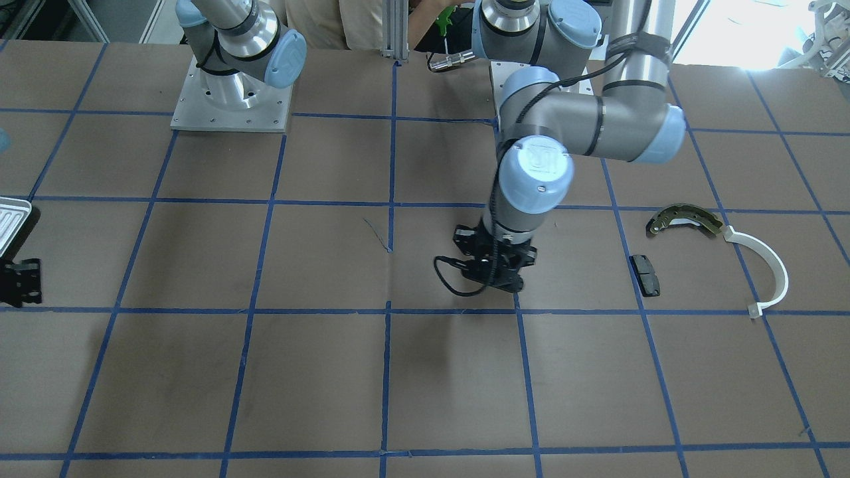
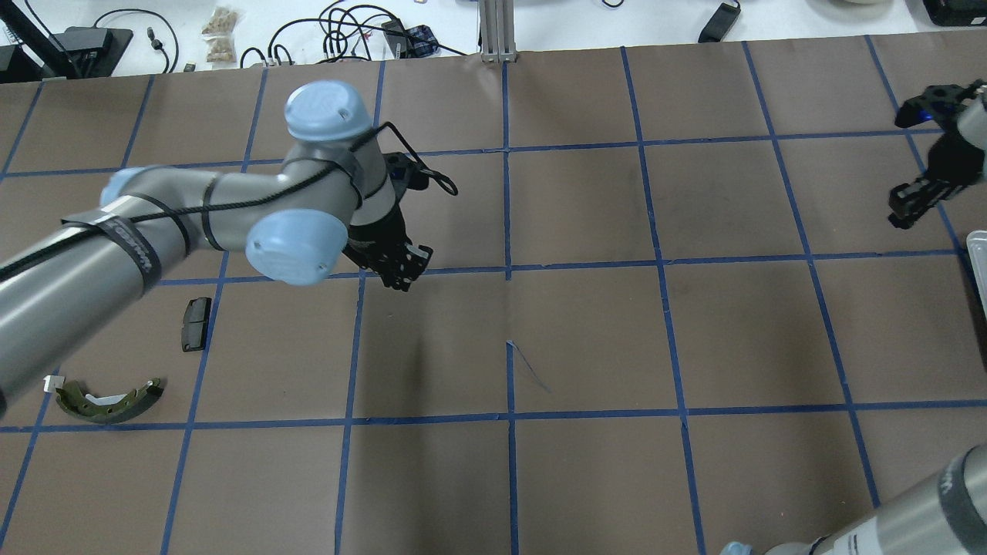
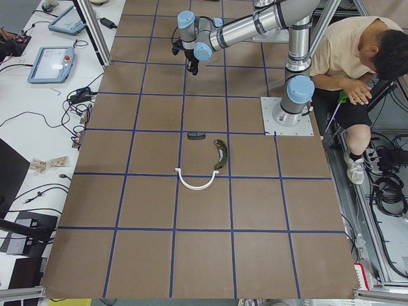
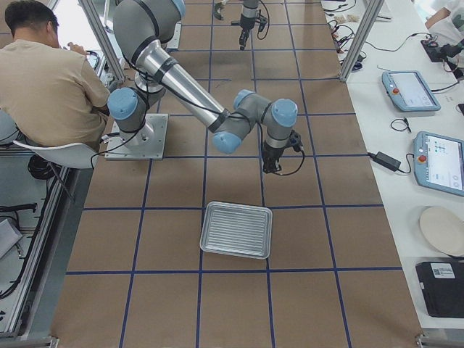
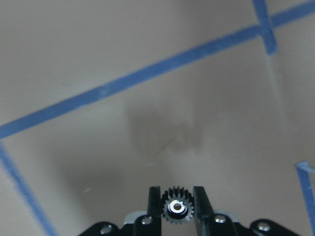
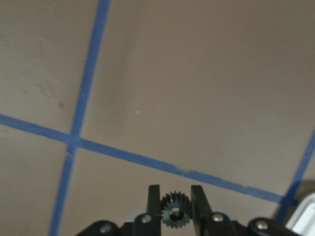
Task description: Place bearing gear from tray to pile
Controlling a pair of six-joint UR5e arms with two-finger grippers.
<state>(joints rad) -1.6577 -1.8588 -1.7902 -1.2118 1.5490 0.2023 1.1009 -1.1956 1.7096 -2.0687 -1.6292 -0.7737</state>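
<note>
While the left hand (image 5: 177, 193) pinches it, the bearing gear (image 5: 177, 209) hangs over the brown worktop (image 5: 98, 39).
Right hand (image 6: 175, 192) pinches a second gear (image 6: 176, 211); blue tape grid (image 5: 147, 74).

Bright, even overhead light; shadows soft, e.g. a blurry dark patch on table (image 1: 332, 385) beneath left gripper (image 1: 503, 284). Hard white glare, no detail, in front view's far corner behind left arm (image 1: 597, 126). Left wrist view dimmer: bearing gear (image 5: 177, 208) sharp, table soft.
</note>
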